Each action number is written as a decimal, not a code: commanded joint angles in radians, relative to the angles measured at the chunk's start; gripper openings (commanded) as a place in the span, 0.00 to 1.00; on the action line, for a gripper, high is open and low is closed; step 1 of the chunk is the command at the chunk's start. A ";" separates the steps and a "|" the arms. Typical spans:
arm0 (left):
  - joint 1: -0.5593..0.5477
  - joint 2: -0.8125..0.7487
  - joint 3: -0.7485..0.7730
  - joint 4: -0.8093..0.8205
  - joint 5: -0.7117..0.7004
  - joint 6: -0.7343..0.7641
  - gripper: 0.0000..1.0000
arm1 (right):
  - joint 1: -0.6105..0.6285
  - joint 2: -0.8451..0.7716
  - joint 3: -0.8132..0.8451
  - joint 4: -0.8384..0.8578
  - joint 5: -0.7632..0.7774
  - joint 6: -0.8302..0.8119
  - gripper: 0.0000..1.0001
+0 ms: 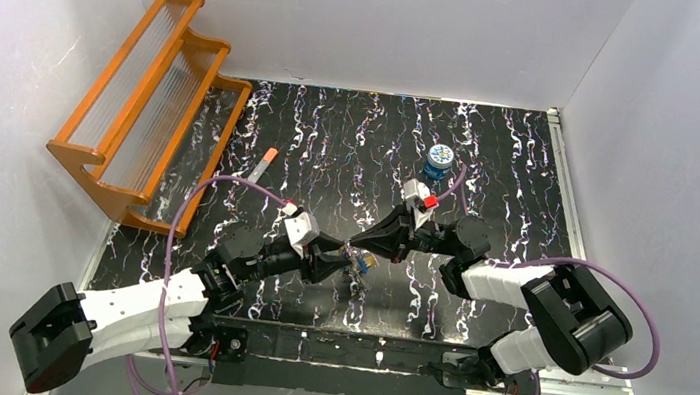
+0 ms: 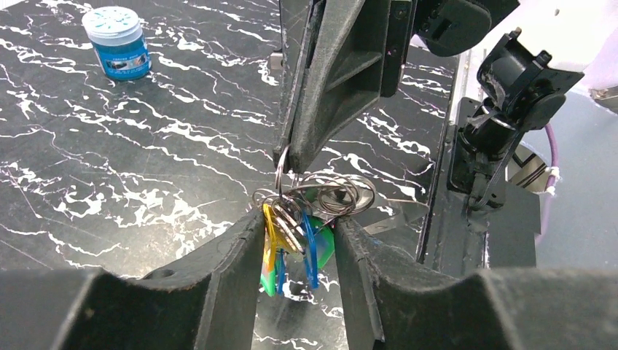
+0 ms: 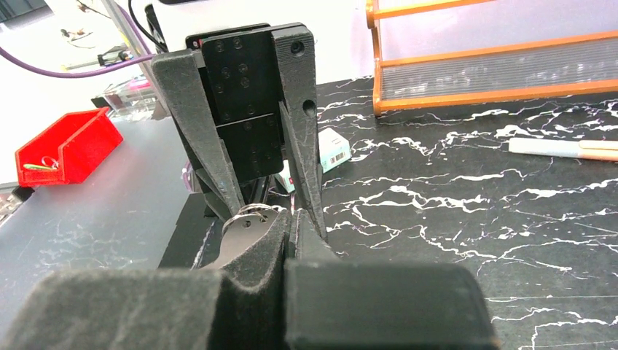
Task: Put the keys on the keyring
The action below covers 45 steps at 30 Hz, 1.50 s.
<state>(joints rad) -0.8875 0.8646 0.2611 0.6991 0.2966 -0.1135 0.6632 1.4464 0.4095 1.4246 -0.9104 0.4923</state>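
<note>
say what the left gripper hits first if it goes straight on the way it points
The left gripper meets the keys between its fingers first, hanging from a metal ring the right gripper pinches; that gripper's tips likely come next.

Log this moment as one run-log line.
right tool: shut on keyring | left tool: open, flanking keys | keys: coloured heads bunched below keyring

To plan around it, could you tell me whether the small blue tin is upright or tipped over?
Upright: the blue tin stands on its base, patterned lid on top.
</note>
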 commanded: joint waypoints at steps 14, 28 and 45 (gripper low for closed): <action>-0.004 -0.056 -0.001 0.110 -0.035 -0.137 0.74 | -0.004 -0.176 -0.024 -0.110 0.129 -0.144 0.01; 0.053 0.015 0.039 0.151 -0.112 -0.330 0.98 | -0.112 -0.269 -0.020 -0.336 0.189 -0.208 0.01; 0.370 0.051 0.096 0.035 -0.207 -0.585 0.98 | -0.199 -0.402 0.029 -0.673 0.297 -0.363 0.01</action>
<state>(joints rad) -0.5594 0.9115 0.3206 0.7673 0.1337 -0.6411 0.4767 1.0813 0.3798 0.7769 -0.6559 0.1814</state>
